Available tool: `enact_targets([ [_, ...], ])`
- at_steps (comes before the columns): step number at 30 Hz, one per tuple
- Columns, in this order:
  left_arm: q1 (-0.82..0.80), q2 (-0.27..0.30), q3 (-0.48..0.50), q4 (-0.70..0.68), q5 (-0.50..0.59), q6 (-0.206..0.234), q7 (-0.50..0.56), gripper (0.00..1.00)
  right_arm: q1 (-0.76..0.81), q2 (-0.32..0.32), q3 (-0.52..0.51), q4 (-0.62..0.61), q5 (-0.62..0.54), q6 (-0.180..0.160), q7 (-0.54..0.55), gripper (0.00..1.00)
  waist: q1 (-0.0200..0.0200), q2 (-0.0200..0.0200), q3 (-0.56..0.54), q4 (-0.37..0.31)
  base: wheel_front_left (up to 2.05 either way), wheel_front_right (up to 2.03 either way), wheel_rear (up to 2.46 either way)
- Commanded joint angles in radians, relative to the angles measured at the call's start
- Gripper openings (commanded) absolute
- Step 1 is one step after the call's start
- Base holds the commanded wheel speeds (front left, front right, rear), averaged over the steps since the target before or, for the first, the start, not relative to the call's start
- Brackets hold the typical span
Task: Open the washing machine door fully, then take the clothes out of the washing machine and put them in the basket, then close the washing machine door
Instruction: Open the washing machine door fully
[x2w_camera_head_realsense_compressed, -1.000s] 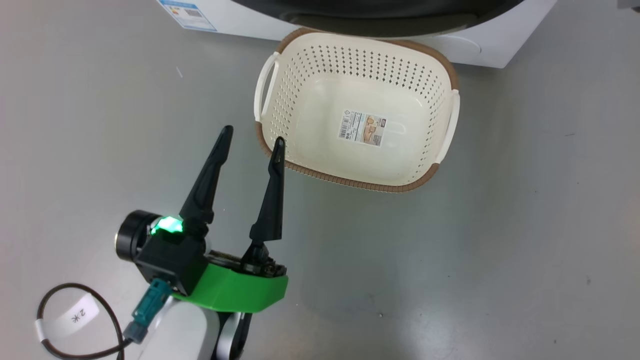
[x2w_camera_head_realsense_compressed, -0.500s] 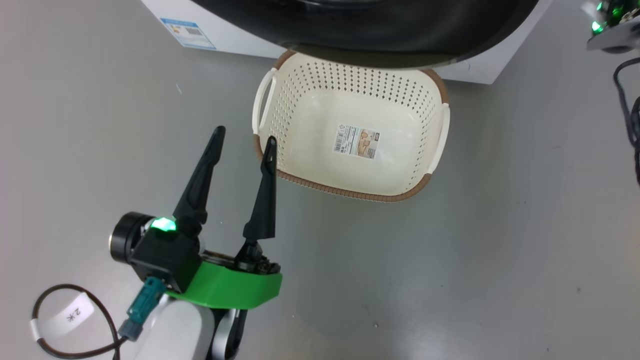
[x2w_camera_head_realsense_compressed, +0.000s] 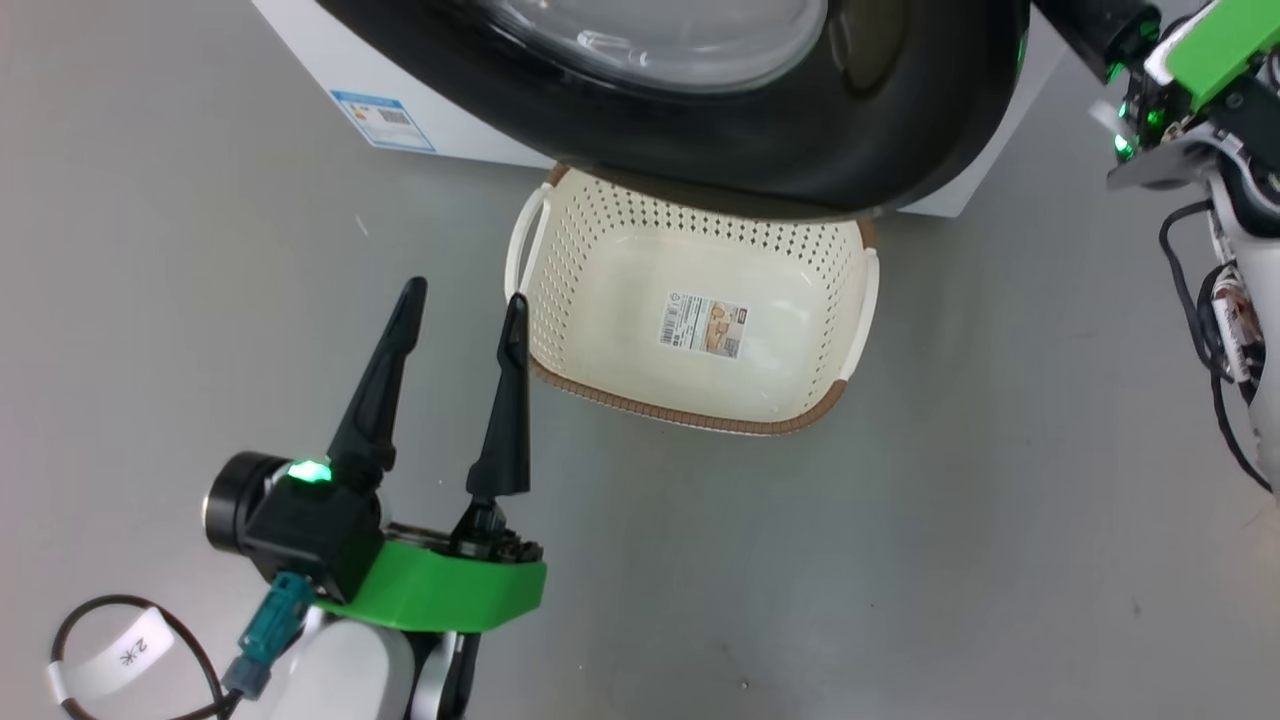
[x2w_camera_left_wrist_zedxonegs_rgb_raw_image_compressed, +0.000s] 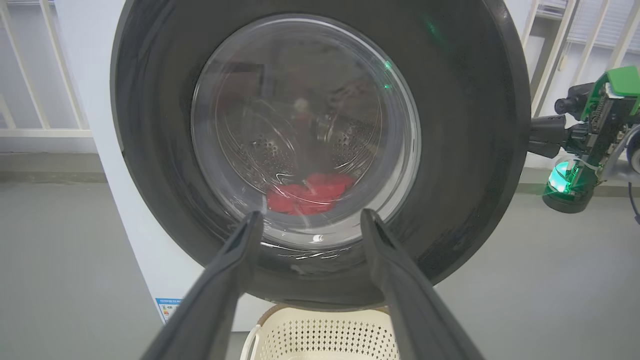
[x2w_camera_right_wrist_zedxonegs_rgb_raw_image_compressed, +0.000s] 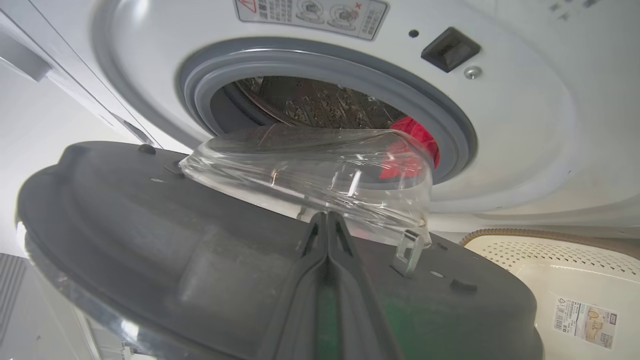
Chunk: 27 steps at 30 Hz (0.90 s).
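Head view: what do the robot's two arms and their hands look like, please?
The left hand has two long, black, tapering fingers on a black body with a green light, a bright green shell and a white forearm. A black cable with a white label leaves a teal plug. The right hand looks the same, with looping black cables beside it.

Bright, even overhead indoor light. Soft, faint shadows on the smooth grey floor (x2w_camera_head_realsense_compressed: 900, 520) around the cream-white perforated plastic basket (x2w_camera_head_realsense_compressed: 590, 250). The glossy black-rimmed round washing machine door (x2w_camera_left_wrist_zedxonegs_rgb_raw_image_compressed: 465, 150) shows pale streaks and green glints. Glare on its glass hazes the bright red fabric clothes (x2w_camera_left_wrist_zedxonegs_rgb_raw_image_compressed: 310, 192). Close to the lens, the left gripper (x2w_camera_left_wrist_zedxonegs_rgb_raw_image_compressed: 309, 220) long dark fingers (x2w_camera_left_wrist_zedxonegs_rgb_raw_image_compressed: 220, 290) are soft, and the right gripper (x2w_camera_right_wrist_zedxonegs_rgb_raw_image_compressed: 327, 220) is too. The big white boxy washing machine (x2w_camera_right_wrist_zedxonegs_rgb_raw_image_compressed: 525, 125) is nearly blown out. Wrist views bend at the edges.
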Motion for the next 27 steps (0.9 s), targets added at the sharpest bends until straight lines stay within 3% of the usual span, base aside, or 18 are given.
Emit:
enact_targets([
  [1,0.021,0.015,0.040,-0.025,0.004,0.006,-0.005,1.00,0.041,0.020,0.016,-0.050,0.021,0.008,0.010,0.00,0.0000,0.0000,-0.031,0.009,0.00,0.00,0.00],
  [27,0.103,0.015,0.061,-0.023,-0.018,0.018,-0.005,1.00,0.265,0.018,0.034,-0.154,0.038,0.008,0.043,0.00,0.0000,0.0000,-0.170,0.099,0.00,0.00,0.00],
])
